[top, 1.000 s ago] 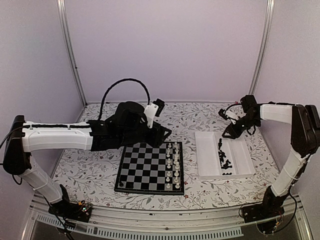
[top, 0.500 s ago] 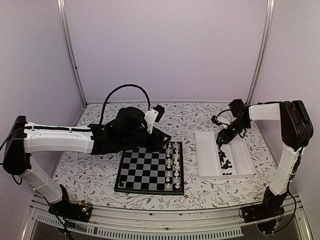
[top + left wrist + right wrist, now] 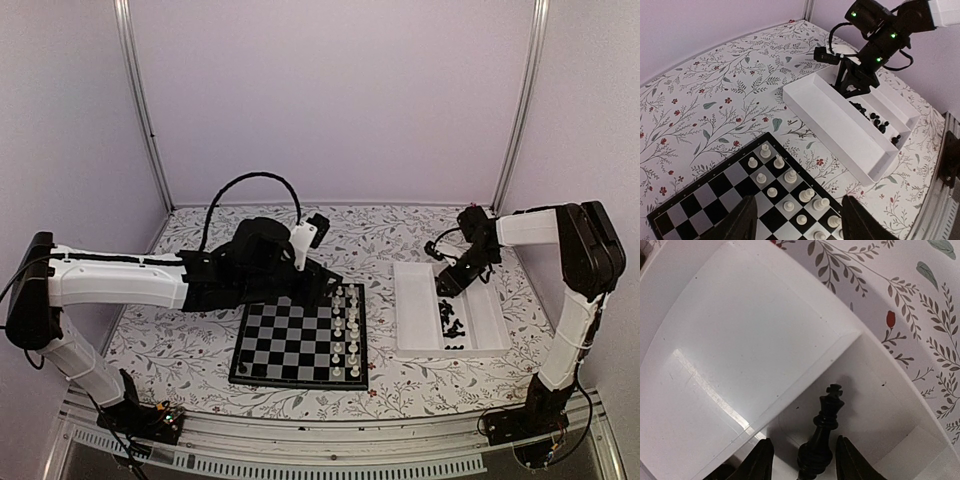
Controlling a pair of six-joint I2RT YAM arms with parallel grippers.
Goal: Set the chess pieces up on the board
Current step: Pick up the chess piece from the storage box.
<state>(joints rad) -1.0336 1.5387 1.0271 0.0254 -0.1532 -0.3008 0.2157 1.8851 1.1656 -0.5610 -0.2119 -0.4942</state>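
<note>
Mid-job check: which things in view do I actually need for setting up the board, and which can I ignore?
For the job: black chess pieces, lying in the middle compartment, including the black king between the right gripper fingers; chessboard.

Ignore: white pieces already standing on the chessboard; white tray holding the black ones; floral tablecloth.

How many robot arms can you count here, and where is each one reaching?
2. The left arm reaches across to the chessboard, left claw open above the white pieces. The right arm reaches to the white tray, right claw open around a black king.
</note>
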